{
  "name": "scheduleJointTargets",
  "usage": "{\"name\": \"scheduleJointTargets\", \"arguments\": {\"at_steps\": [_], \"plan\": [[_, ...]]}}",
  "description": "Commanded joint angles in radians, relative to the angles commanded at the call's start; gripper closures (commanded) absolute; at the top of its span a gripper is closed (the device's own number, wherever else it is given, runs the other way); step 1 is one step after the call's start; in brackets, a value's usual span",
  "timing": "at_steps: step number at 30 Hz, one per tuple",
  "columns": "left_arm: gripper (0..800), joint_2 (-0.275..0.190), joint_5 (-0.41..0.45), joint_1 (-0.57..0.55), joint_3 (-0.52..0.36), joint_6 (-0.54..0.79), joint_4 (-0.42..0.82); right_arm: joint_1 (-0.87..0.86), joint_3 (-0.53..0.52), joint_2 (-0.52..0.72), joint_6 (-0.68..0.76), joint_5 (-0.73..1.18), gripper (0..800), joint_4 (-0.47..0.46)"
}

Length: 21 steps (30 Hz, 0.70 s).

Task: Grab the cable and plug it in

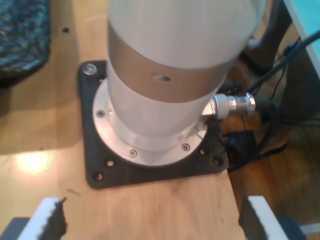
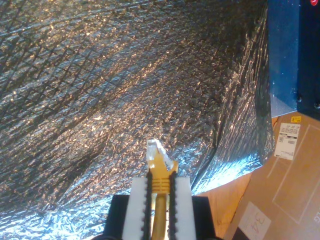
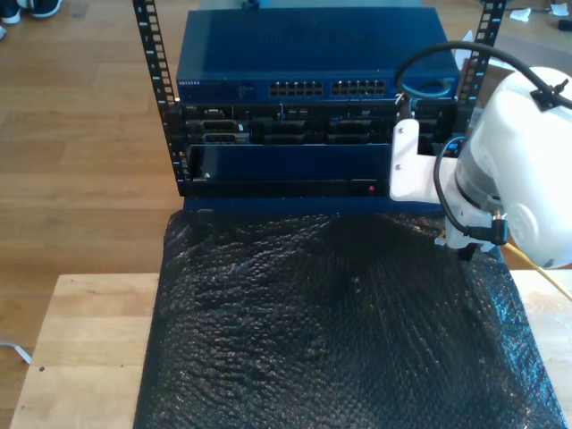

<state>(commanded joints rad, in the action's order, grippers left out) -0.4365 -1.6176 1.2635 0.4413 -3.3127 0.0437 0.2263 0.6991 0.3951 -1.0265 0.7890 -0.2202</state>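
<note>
While my second gripper (image 2: 160, 187) clamps the yellow cable (image 2: 160, 200) just behind its clear plug (image 2: 155, 150), the plug juts over crinkled black sheet (image 2: 100, 100). My first gripper (image 1: 150, 220) gapes wide, holding nothing, above a wooden table (image 1: 165, 205) by an arm base (image 1: 155, 125).

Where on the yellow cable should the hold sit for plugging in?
Just behind the plug, on the yellow boot, from either side, as my second end effector has it: pads flank the cable, the clear plug juts free ahead, along the fingers. That looks workable; avoid pinching the plug itself.
</note>
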Motion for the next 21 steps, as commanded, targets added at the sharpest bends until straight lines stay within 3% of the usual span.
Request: {"name": "scheduleJointTargets", "arguments": {"at_steps": [8,13,21], "plan": [[0,-0.100,0.170,0.002,-0.146,0.041,0.029,-0.002,-0.003,0.000,0.000,0.000,800,0.000],[0,-0.101,0.245,0.028,-0.193,0.078,0.032,-0.002,-0.003,-0.003,-0.002,0.000,800,0.000],[0,-0.100,0.442,0.094,-0.295,0.140,0.026,0.031,-0.006,-0.003,0.000,-0.066,800,-0.006]]}}
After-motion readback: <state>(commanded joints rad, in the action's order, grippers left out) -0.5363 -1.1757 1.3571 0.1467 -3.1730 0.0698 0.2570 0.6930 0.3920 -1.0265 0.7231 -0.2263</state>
